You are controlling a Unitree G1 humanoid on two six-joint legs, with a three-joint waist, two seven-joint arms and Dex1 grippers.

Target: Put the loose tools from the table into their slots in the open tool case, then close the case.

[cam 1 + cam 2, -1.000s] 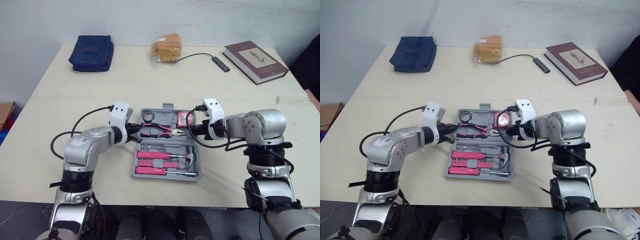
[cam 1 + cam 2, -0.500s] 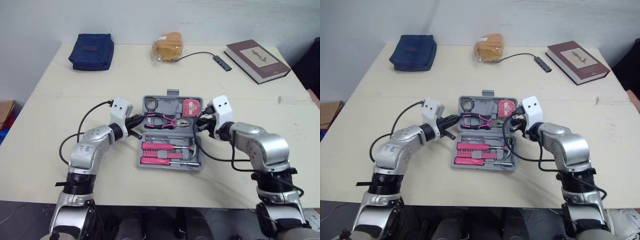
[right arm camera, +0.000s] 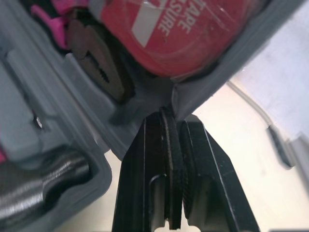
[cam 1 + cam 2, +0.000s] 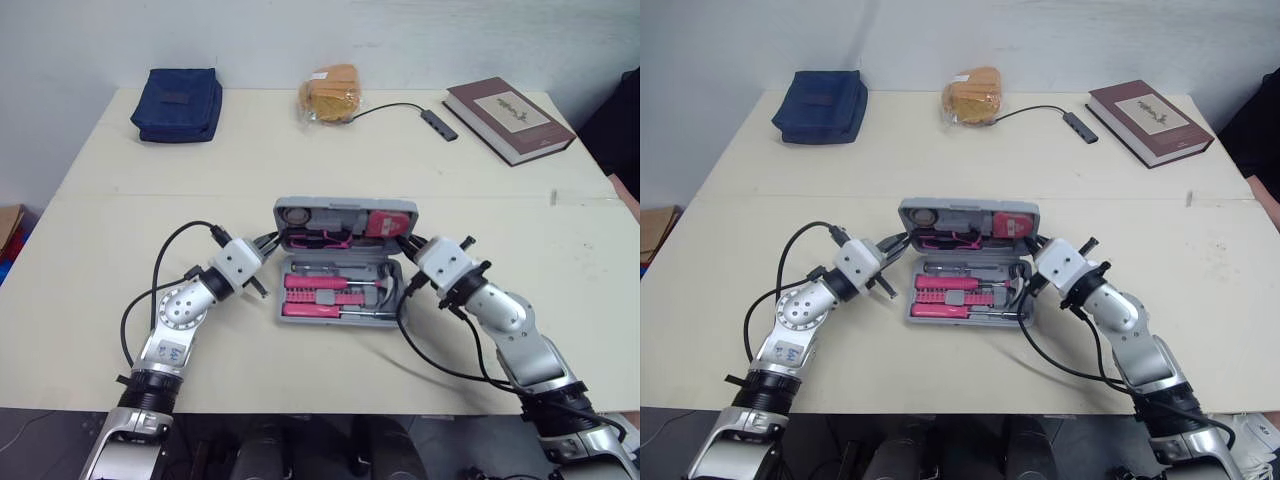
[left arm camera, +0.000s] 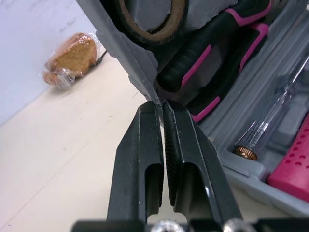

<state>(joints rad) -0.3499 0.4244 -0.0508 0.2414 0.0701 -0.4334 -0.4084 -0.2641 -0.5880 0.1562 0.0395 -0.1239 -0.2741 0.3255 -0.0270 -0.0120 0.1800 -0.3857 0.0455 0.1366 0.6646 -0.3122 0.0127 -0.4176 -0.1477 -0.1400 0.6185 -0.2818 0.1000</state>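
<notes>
Left claw (image 4: 269, 241) and right claw (image 4: 404, 243) have tilted the lid (image 4: 340, 213) up.

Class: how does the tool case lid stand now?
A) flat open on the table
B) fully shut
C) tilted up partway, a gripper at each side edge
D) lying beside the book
C: the lid stands tilted over the case base, left gripper at one side edge, right gripper at the other.
</notes>
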